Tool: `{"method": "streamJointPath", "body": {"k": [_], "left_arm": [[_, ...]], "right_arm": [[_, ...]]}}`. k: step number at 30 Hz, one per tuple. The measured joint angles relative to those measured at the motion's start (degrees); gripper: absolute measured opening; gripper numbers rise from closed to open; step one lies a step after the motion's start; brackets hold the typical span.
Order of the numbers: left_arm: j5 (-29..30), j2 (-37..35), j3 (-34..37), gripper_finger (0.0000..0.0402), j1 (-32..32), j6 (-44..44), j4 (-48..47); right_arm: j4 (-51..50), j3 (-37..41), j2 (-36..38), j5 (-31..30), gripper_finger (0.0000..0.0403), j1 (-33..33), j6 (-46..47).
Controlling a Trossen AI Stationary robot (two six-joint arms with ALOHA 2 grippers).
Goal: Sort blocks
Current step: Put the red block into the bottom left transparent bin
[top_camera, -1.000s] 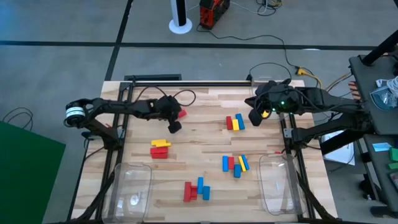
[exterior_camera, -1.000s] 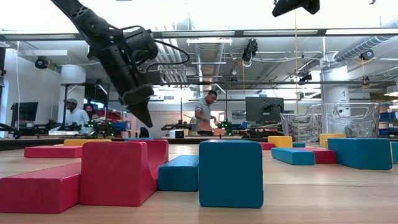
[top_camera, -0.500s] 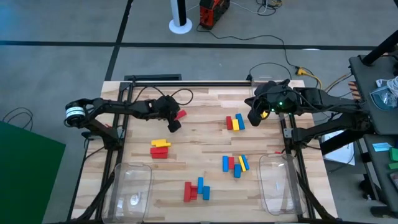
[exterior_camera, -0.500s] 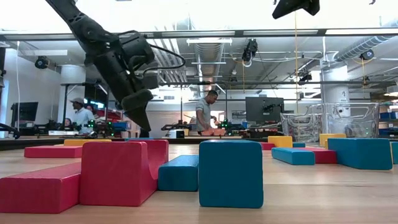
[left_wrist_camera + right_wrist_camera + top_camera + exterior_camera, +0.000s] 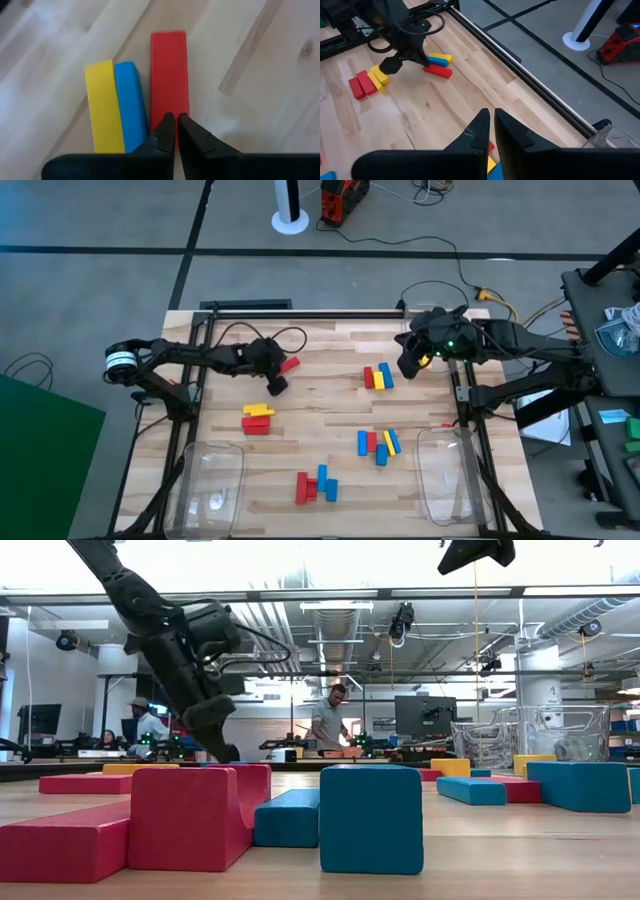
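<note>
"At the left fingertips, what have you got?"

"Nothing. My left gripper (image 5: 176, 120) has its fingers pinched together and empty, tips hanging over the near end of a flat red rectangular block (image 5: 169, 75). A blue block (image 5: 131, 100) lies just beside the red one, with a yellow block (image 5: 104, 105) touching the blue. That is about ten o'clock on the wooden table (image 5: 330, 405). My right gripper (image 5: 491, 117) waits at two o'clock, also pinched on nothing."

"What could go wrong?"

"If I go down with the fingers closed, I reckon they'll shove the red block and not straddle it. Even opened, one finger may catch the blue, because the gap is narrow."

"And the count?"

"Five clusters. There are three blocks by the left gripper, one of each colour. The nine o'clock pile (image 5: 258, 420) has four, two red and two yellow. The trio (image 5: 377, 377) near the right gripper has one of each colour. The four o'clock bunch (image 5: 378, 445) and the six o'clock bunch (image 5: 316, 485) are packed too tightly to count. Two clear plastic bins sit at seven o'clock (image 5: 215, 480) and five o'clock (image 5: 450, 470)."
</note>
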State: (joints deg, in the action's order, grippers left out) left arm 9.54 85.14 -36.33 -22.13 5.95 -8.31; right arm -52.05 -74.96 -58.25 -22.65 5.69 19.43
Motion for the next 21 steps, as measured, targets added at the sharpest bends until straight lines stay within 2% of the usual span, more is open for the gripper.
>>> {"method": "streamJointPath", "body": {"k": [5, 17, 21], "left_arm": [[0.02, 0.00, 0.76, 0.0000, 0.00, 2.09, 0.30], [0.47, 0.00, 0.94, 0.0000, 0.00, 0.36, 3.44], [2.24, 0.00, 1.73, 0.0000, -0.05, 0.54, 3.62]], "right_arm": [[0.00, 0.00, 0.01, 0.00, 0.0018, 0.36, -0.14], [0.00, 0.02, 0.01, 0.00, 0.0018, 0.36, -0.14], [0.00, 0.09, 0.01, 0.00, 0.0018, 0.36, -0.14]]}}
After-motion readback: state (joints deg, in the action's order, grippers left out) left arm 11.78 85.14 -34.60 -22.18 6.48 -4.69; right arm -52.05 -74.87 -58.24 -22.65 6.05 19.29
